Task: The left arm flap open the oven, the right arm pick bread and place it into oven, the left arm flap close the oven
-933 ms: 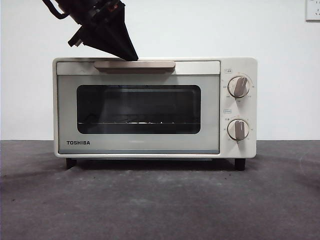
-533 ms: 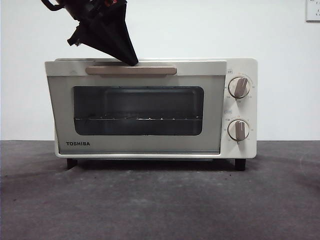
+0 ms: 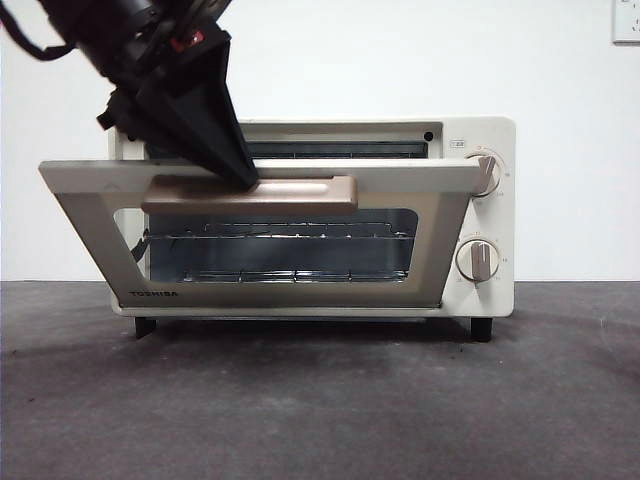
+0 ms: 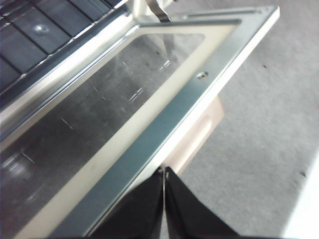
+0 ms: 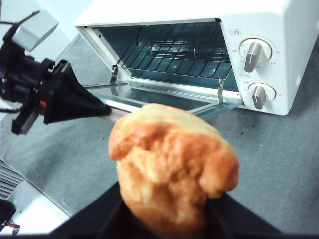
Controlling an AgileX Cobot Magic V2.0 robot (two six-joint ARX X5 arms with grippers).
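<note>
Grey tabletop, white wall behind: your left gripper (image 3: pixel 240 180), jaws shut w/ nothing between, presses the half-open oven (image 3: pixel 480 215) door by its handle (image 3: pixel 290 193); right gripper (image 5: pixel 164 219) clamps the bread (image 5: pixel 172 169) high up, back from the oven's open front — probably light, soft, so go gentle.

Your bench (image 3: pixel 320 400) is dark grey with a matte, slightly speckled surface. Only the oven (image 3: pixel 480 215) stands directly on it, resting on its black feet (image 3: pixel 480 328), towards the rear.
</note>
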